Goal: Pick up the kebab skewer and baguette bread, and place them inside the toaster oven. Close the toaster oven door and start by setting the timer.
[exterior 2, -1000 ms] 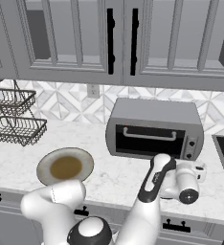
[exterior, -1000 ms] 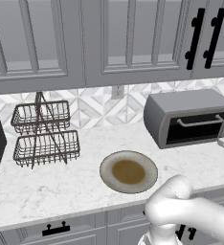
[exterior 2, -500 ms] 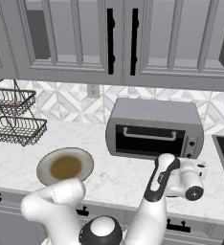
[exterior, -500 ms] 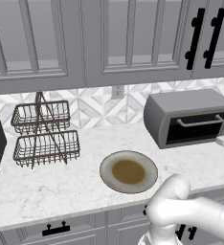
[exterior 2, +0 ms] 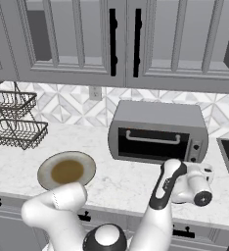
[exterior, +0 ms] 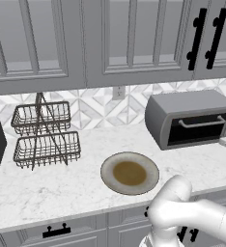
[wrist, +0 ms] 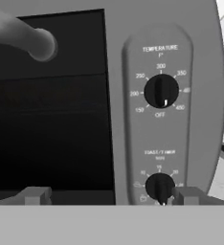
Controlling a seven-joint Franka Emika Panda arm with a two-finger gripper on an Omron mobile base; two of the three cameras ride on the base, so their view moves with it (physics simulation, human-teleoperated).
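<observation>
The arm reaches forward and to the right across the counter [exterior 2: 116,184], its elbow bent low over the cabinet fronts and its forearm rising to a wrist turned toward the front of the toaster oven [exterior 2: 158,131]. The hand sits at the oven's right end, level with the control panel, and points straight at it.

In the hand view the gripper [wrist: 104,195] shows two finger tips [wrist: 36,194] set wide apart, so the jaws stand spread with nothing between them. The right-hand tip lies just beside the timer knob [wrist: 159,186], which sits low on the panel directly ahead; whether it touches the knob cannot be told. Above that, farther up from the gripper, is the temperature knob [wrist: 161,91], its mark pointing down toward OFF.

To the left of the gripper stretches the dark glass of the toaster oven door [wrist: 49,129], shut against the oven face, with the rounded end of its silver bar handle [wrist: 25,38] up and to the left.

Well off to the hand's left, a round plate [exterior 2: 66,170] rests on the counter. Farther left still stands a two-tier wire basket [exterior: 45,132]. The kebab skewer and the baguette bread cannot be made out through the dark door.
</observation>
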